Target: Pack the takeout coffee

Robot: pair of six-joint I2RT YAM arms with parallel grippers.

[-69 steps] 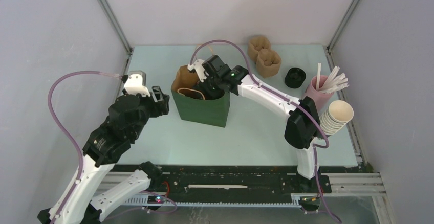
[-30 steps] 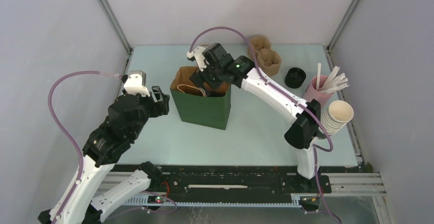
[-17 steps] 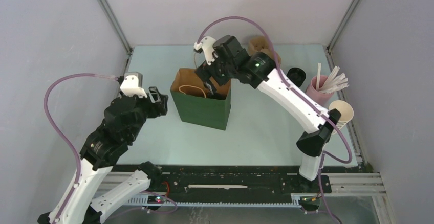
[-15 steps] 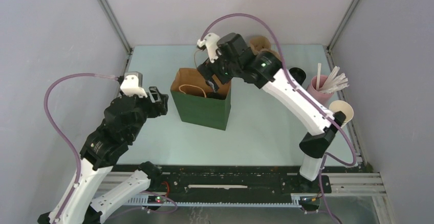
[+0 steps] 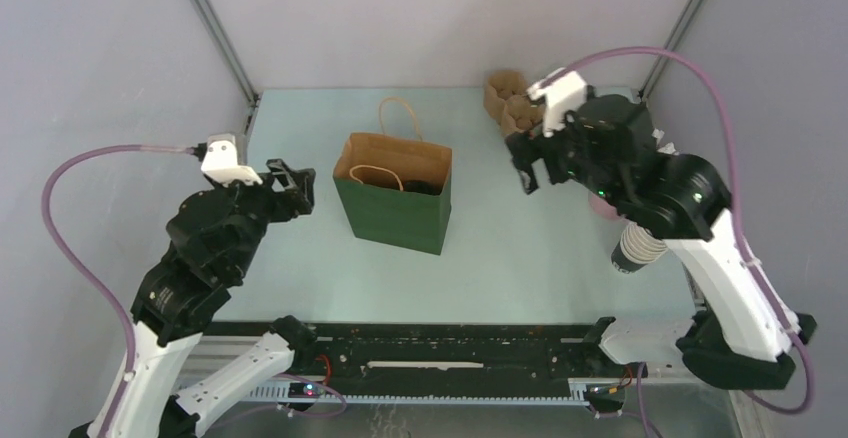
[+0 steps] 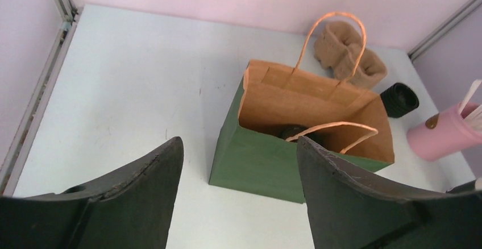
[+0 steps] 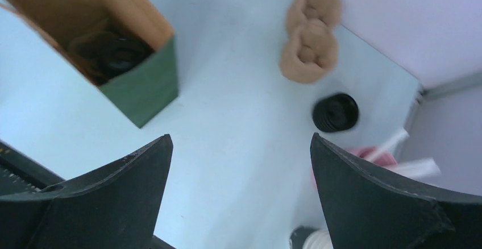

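Note:
The takeout coffee stands inside the green paper bag [image 5: 395,208]; only its round black lid [image 5: 420,186] shows. The lid also shows in the left wrist view [image 6: 293,131] and in the right wrist view [image 7: 116,53], deep in the bag [image 7: 142,87]. My right gripper [image 5: 525,166] is open and empty, raised to the right of the bag and well apart from it [image 7: 240,136]. My left gripper [image 5: 297,186] is open and empty, left of the bag [image 6: 267,152], with a gap between them [image 6: 239,141].
Two brown pulp cup carriers [image 5: 505,103] lie at the back. A stack of black lids [image 7: 335,112], a pink cup of white straws [image 6: 440,138] and a nested stack of paper cups [image 5: 640,243] stand at the right, partly under my right arm.
My right gripper has come up out of the bag and swung right, empty. The coffee stays in the bag. My left arm has drawn back slightly to the left.

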